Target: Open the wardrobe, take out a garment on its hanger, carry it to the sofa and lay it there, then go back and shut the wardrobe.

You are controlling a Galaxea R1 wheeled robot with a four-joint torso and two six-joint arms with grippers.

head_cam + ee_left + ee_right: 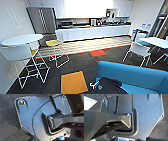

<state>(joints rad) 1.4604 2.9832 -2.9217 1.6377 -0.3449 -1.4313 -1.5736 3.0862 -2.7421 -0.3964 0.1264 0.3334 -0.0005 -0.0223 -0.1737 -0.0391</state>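
Note:
The bright blue sofa fills the lower right of the head view. The black garment lies on its seat near the front end. The white hanger sticks out from the garment's left side, over the sofa's edge. In both wrist views the robot's own light grey plate and dark bar hang over dark carpet, and the grippers' fingers cannot be made out.
A round white table with white wire-frame stools, one with a yellow seat, stands at the left. A white table and chair stand at the right. Kitchen counters and a grey fridge line the far wall. Open carpet with an orange tile lies ahead.

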